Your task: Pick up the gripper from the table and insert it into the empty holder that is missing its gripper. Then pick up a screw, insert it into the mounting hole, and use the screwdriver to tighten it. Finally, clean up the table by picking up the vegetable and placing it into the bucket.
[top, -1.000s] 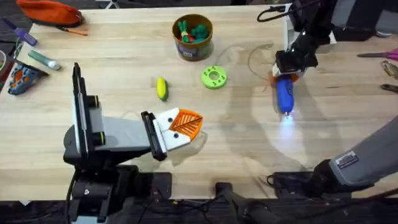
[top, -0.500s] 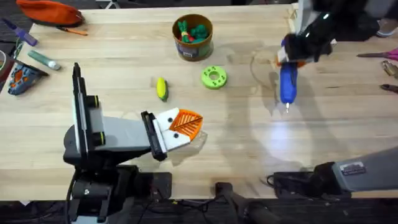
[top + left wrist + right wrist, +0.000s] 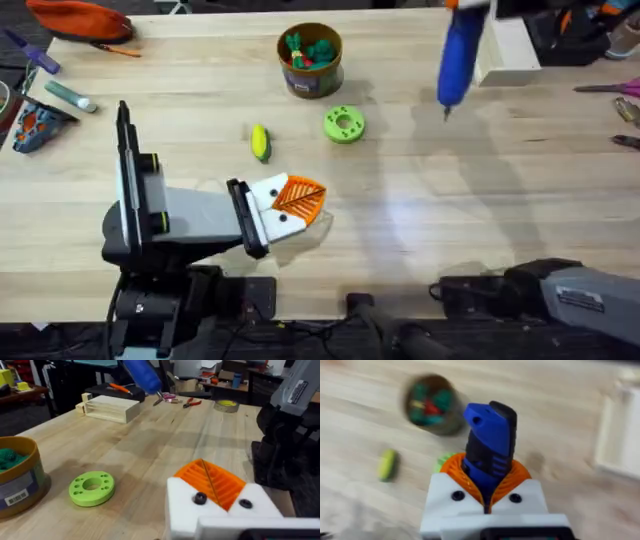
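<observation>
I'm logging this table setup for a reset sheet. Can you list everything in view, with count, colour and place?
screwdriver: 1, blue, lifted over the far right of the table
bucket: 1, brown-gold, far centre, toy vegetables inside
vegetable: 1, yellow corn, on the table left of the disc
disc: 1, green, holed, near the bucket
white box: 1, far right
pouch: 1, orange, far left corner
left pincer: white with orange pads, shut, resting low near centre
right pincer: shut on the screwdriver

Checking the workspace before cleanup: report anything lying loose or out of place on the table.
The vegetable lies loose on the table, outside the bucket. The screwdriver is clamped in the right gripper, off the table.
</observation>
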`<state>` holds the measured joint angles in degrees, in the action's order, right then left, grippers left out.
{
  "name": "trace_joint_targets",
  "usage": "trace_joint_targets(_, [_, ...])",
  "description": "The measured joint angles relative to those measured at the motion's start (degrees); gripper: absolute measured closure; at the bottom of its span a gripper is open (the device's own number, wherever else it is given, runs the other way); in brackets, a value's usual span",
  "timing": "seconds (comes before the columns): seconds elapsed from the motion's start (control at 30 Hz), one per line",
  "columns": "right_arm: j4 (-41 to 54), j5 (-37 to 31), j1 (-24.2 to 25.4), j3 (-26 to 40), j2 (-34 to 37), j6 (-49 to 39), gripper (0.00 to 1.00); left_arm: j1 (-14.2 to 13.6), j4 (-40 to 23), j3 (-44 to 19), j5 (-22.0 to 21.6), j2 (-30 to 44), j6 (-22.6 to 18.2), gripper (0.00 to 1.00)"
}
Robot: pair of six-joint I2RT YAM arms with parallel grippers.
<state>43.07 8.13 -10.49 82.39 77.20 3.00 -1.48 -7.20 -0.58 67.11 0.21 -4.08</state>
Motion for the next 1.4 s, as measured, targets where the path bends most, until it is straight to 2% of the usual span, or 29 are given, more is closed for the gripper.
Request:
trace_joint_targets(0.23, [-10.61,18.72,-0.20,0.04,-4.78,-0.28,0.979,0.00,0.00,0.00,0.00,0.00,0.01,0.988])
trace_joint_targets(0.53, [-25.14,44.65,-0.23,0.07,-5.34,-0.99,0.979,0.00,0.00,0.00,0.00,0.00,0.01,0.988])
trace_joint_targets(0.57, [-26.22,50.51,-0.75,0.07,-5.34,-2.48,0.979,0.00,0.00,0.00,0.00,0.00,-0.01,0.988])
trace_joint_targets(0.63, [-25.78,52.73,-1.80,0.07,-5.34,-3.84,0.979,0.00,0.00,0.00,0.00,0.00,-0.01,0.988])
trace_joint_targets(0.67, [-25.14,53.48,-3.88,0.07,-5.34,-5.43,0.979,0.00,0.00,0.00,0.00,0.00,-0.01,0.988])
trace_joint_targets(0.87, [-25.80,52.77,-8.02,-0.44,-5.34,-8.46,0.979,0.00,0.00,0.00,0.00,0.00,0.00,0.988])
trace_joint_targets(1.0, [-31.34,52.71,-10.38,-3.14,-5.34,-9.23,0.979,0.00,0.00,0.00,0.00,0.00,-0.01,0.988])
trace_joint_targets(1.2, [-49.02,50.98,-12.48,-11.99,-5.34,-4.20,0.979,0.00,0.00,0.00,0.00,0.00,-0.01,0.988])
trace_joint_targets(1.33, [-64.27,50.37,-12.60,-19.26,-5.34,1.81,0.979,0.00,0.00,0.00,0.00,0.00,0.01,0.988])
trace_joint_targets(1.37, [-76.78,50.75,-12.66,-24.26,-5.34,6.84,0.979,0.00,0.00,0.00,0.00,0.00,0.00,0.988])
trace_joint_targets(1.4, [-79.05,51.50,-12.72,-24.96,-5.34,7.70,0.979,0.00,0.00,0.00,0.00,0.00,-0.01,0.988])
